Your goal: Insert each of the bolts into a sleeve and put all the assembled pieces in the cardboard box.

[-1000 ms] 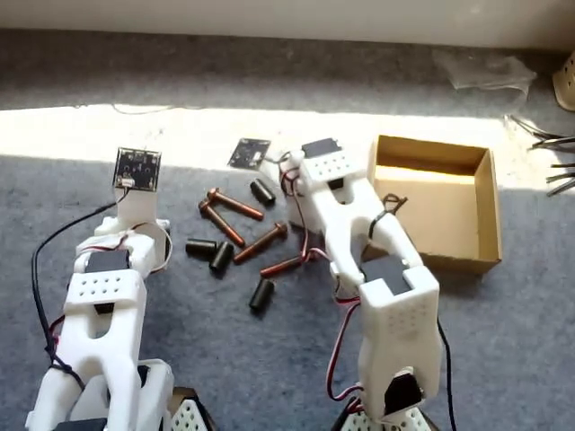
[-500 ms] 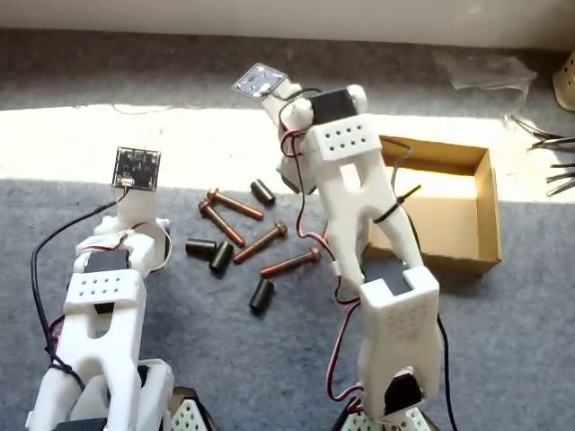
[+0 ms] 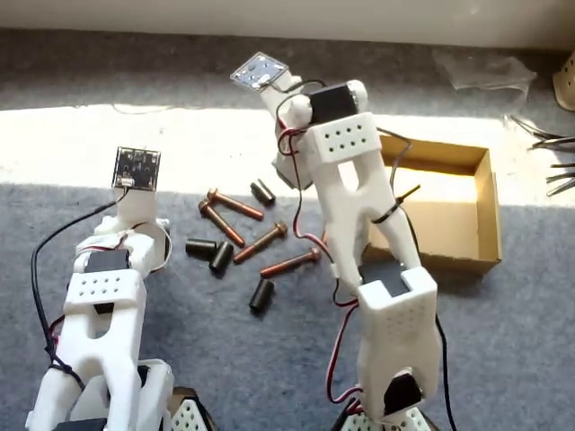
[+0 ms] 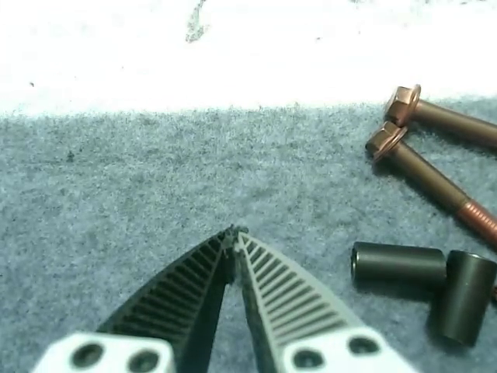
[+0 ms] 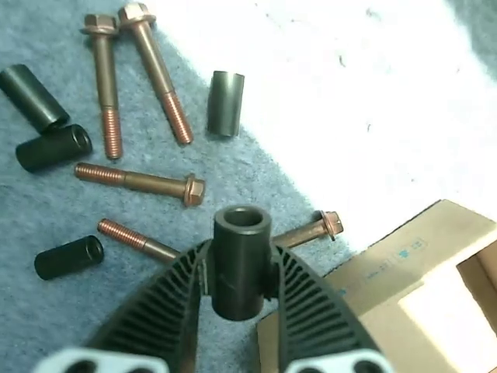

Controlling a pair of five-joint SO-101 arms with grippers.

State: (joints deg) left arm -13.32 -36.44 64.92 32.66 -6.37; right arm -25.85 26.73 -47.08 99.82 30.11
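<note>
A black sleeve (image 5: 241, 233) stands upright between the fingers of my right gripper (image 5: 241, 255), which is shut on it and held above the carpet. Beneath it lie several copper bolts, one (image 5: 144, 180) close below and another (image 5: 311, 231) running behind the sleeve. Loose sleeves (image 5: 225, 102) (image 5: 68, 256) lie around them. From above, the right arm (image 3: 346, 148) is raised over the bolts (image 3: 260, 242) beside the cardboard box (image 3: 449, 202). My left gripper (image 4: 234, 233) is shut on nothing, low over the carpet, with two bolts (image 4: 431, 179) and two sleeves (image 4: 397, 264) off to one side.
The carpet is grey with a bright sunlit band (image 3: 198, 139) across it behind the parts. The box's open corner (image 5: 404, 295) sits just beside the held sleeve. Cables (image 3: 548, 153) and a plastic bag (image 3: 476, 67) lie at the far right.
The right arm has risen from among the bolts and swung toward the far side of the table, mostly in the first half second. The left arm has not moved.
</note>
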